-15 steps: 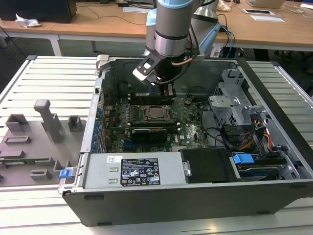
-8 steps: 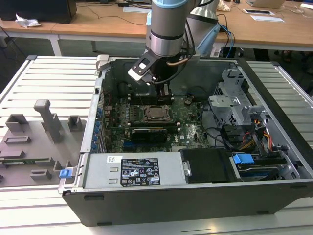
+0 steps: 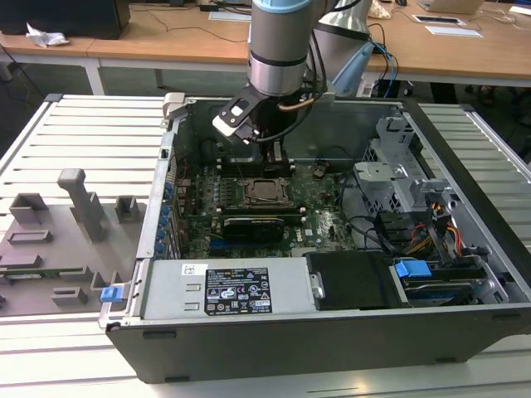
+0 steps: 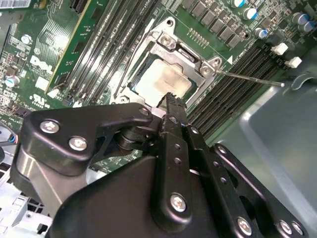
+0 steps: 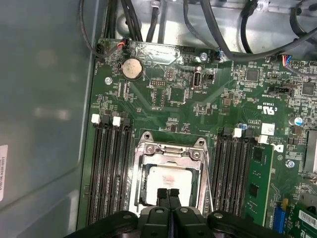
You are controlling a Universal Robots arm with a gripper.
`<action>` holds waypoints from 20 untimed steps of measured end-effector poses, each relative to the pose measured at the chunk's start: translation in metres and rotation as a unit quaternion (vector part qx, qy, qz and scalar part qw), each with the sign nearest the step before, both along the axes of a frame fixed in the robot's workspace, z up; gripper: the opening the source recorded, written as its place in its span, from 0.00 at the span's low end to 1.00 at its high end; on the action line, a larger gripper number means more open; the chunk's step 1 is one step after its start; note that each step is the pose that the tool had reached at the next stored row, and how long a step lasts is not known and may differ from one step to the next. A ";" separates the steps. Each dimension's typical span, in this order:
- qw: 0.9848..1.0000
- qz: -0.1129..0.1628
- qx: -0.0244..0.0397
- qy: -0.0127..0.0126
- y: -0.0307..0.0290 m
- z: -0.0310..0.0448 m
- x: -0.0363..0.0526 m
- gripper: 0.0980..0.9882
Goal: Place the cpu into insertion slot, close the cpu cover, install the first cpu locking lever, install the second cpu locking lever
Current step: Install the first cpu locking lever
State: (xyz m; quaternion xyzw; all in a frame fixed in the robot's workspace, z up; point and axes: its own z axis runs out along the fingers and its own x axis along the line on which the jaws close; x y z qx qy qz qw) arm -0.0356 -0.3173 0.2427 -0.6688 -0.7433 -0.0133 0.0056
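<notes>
The cpu [image 5: 168, 177], a small square chip with a pale metal top, lies in the insertion slot [image 5: 140, 174] on the green motherboard [image 5: 173, 106]. The cpu cover [image 5: 171, 151], a metal frame with a window, lies down around the chip. In the second wrist view the cpu [image 4: 163, 79] shows through the cover [image 4: 190, 57], and a thin locking lever [image 4: 247, 79] sticks out sideways from the socket's corner. My gripper [image 5: 168, 193] is shut with nothing in it, its tips together just above the chip's near edge. In the exterior view the gripper [image 3: 276, 162] hangs over the socket [image 3: 265, 191].
Long black memory slots [image 5: 109, 168] flank the socket on both sides. A black card [image 3: 253, 226] lies in front of it. The case's metal walls [image 3: 162, 195], cables [image 3: 365, 224] and a drive cage [image 3: 398, 178] surround the board. A grey fixture [image 3: 75, 207] stands outside at the exterior view's left.
</notes>
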 end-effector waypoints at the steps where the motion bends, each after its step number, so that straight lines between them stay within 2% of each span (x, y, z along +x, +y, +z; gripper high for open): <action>1: 1.000 0.000 0.000 0.000 0.0000 0.0060 0.0000 0.01; 5: 1.000 0.000 0.000 0.000 0.0000 0.0175 0.0000 0.01; 8: 1.000 0.003 0.000 0.000 0.0001 0.0191 0.0000 0.01; 10: 1.000 0.020 0.000 0.000 0.0000 0.0191 0.0000 0.01; 11: 0.999 0.045 0.000 0.000 0.0000 0.0191 0.0000 0.01; 12: 0.998 0.065 0.000 0.000 0.0000 0.0189 0.0000 0.01; 13: 0.995 0.095 0.000 0.000 0.0000 0.0188 0.0000 0.01; 17: 0.990 0.138 -0.001 0.000 0.0000 0.0187 0.0000 0.01; 19: 0.985 0.174 -0.002 0.001 0.0000 0.0187 0.0000 0.01; 20: 0.982 0.187 -0.002 0.001 0.0000 0.0187 0.0000 0.01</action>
